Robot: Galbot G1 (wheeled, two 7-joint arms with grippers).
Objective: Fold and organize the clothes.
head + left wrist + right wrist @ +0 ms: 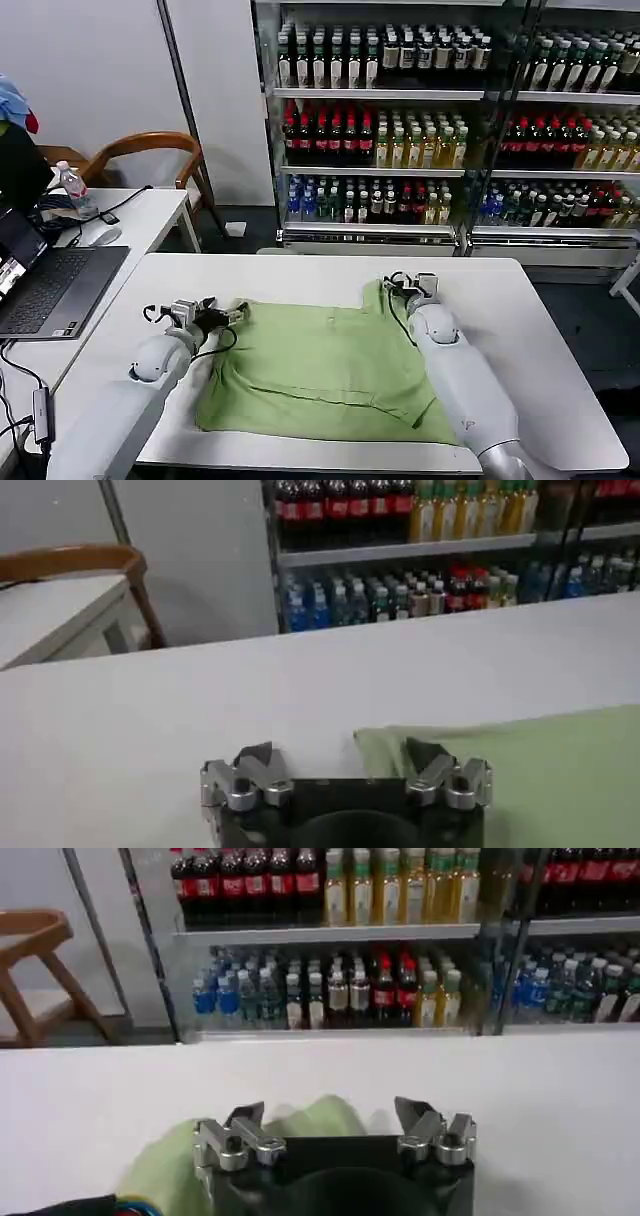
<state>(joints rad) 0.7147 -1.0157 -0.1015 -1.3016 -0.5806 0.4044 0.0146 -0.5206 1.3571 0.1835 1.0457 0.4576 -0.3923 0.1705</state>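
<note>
The clothes are one light green shirt (330, 370) spread flat on the white table (300, 272), with part of it folded over. My left gripper (238, 313) rests low at the shirt's left edge. In the left wrist view that gripper (340, 755) is open, and a corner of the shirt (540, 770) lies beside one fingertip. My right gripper (398, 287) sits at the shirt's far right corner. In the right wrist view it (330, 1115) is open, with a raised bump of the green cloth (160, 1158) between its fingers.
A laptop (50, 290), a mouse (103, 237) and a water bottle (72, 185) sit on a side table to the left, with a wooden chair (150, 150) behind. Glass-fronted shelves of drink bottles (450, 130) stand beyond the table's far edge.
</note>
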